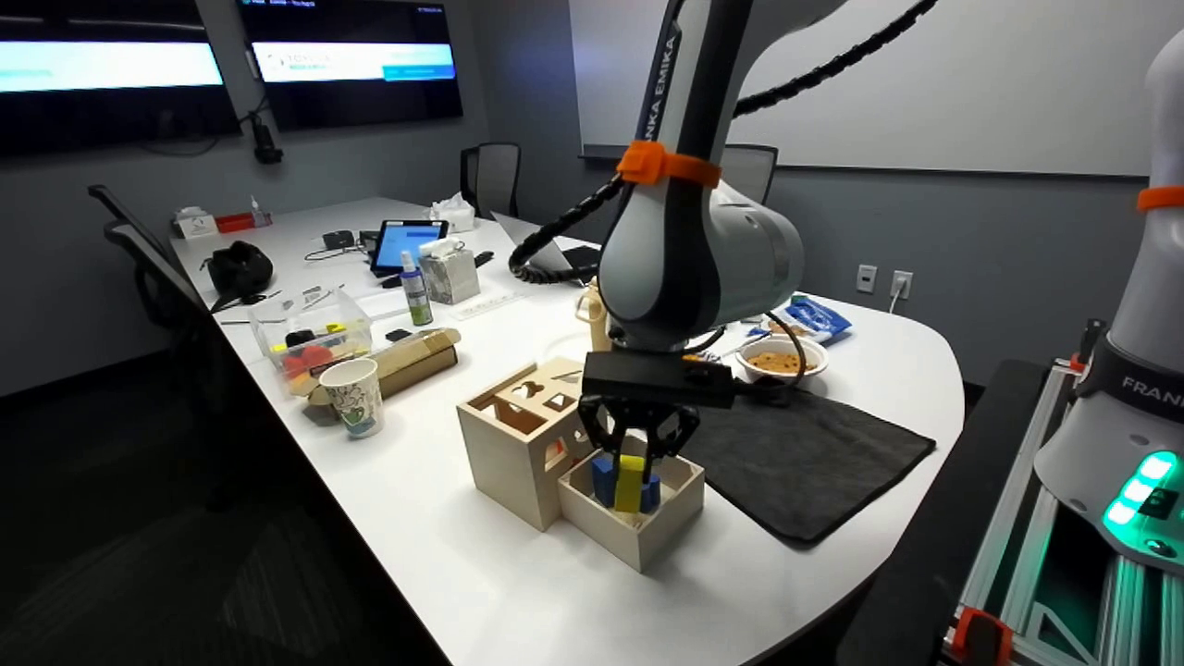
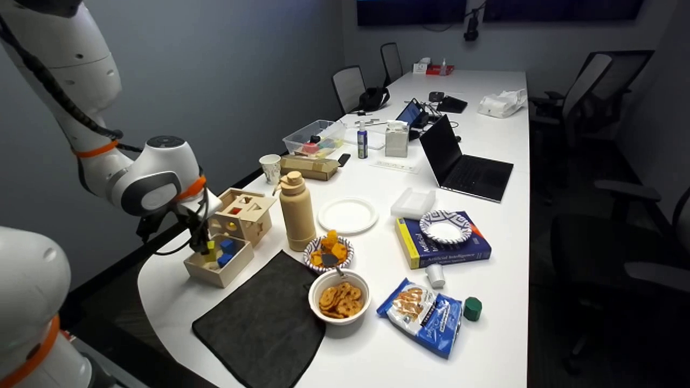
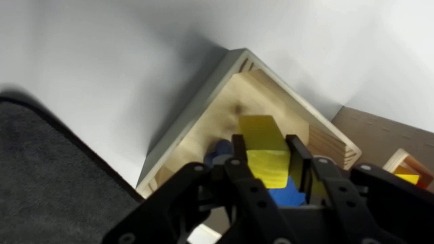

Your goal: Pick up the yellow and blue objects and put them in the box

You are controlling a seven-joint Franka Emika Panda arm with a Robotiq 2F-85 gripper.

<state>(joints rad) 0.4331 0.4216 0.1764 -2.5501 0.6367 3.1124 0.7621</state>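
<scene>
The fingers [image 3: 239,147] are black, with grey screws [image 3: 366,167] behind them. Above them, the white-and-black arm [image 1: 680,245] wears an orange band [image 1: 683,169] and a black, ribbed cable [image 1: 837,63].

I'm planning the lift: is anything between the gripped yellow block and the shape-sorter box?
Yes: a blue block beside the yellow block, then the wooden tray's wall facing the shape-sorter box. The lift should probably clear all three.

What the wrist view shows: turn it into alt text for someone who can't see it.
Gripper closed on a yellow block, with a shallow wooden tray beneath, holding partly hidden blue blocks. Dark cloth lies on the white table at left; at right, part of the wooden box, yellow and red visible inside.
</scene>
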